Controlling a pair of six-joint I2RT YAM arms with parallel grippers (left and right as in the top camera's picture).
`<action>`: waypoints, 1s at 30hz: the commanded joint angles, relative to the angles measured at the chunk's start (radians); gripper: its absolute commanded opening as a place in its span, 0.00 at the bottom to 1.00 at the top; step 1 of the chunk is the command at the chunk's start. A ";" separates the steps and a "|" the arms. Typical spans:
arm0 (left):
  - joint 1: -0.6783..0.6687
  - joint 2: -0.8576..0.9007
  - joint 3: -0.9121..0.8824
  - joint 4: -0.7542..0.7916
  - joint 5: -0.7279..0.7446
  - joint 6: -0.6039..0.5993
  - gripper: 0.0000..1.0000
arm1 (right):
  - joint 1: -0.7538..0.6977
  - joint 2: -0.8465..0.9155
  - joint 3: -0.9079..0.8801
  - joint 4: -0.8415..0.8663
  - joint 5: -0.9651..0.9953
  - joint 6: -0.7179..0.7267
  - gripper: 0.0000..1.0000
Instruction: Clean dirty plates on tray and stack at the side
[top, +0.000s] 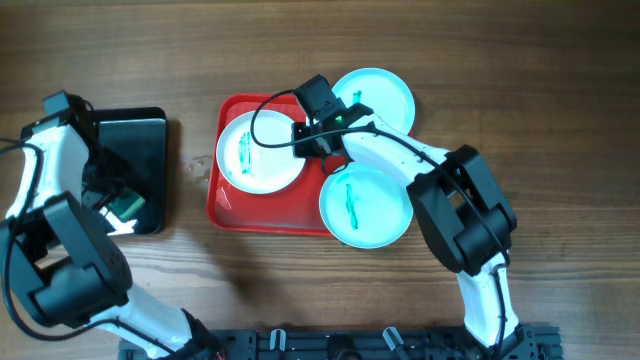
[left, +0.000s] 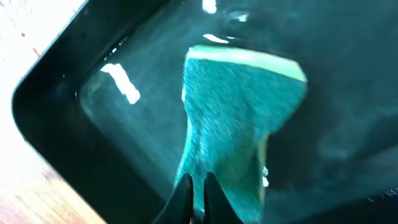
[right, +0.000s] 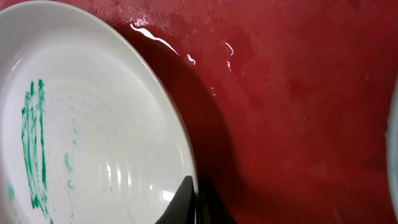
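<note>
Plates, a white round shallow plate (top: 258, 152) and two pale aqua ones (top: 378, 95) (top: 365, 208), all smeared green, lie on the large red plastic tray (top: 225, 205), the aqua pair overhanging its right side. The right jaws seem narrowed on the white plate's rim, and the left jaws pinch a green sponge (left: 230, 124) in the black tray (top: 150, 130). Wiping looks unstarted, so the sponge must next cross to that smear.

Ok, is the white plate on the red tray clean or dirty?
Dirty. The white plate carries green smears on its inner surface, clear in both the overhead and right wrist views.
</note>
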 joint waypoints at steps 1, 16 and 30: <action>0.043 0.058 -0.014 0.034 -0.005 0.074 0.05 | 0.002 0.025 0.013 0.003 -0.016 -0.021 0.04; 0.037 0.017 0.135 0.007 0.187 0.209 0.49 | 0.002 0.025 0.013 0.019 -0.016 -0.021 0.04; -0.029 0.041 0.019 0.095 0.200 0.097 0.43 | 0.002 0.025 0.013 0.022 -0.016 -0.024 0.04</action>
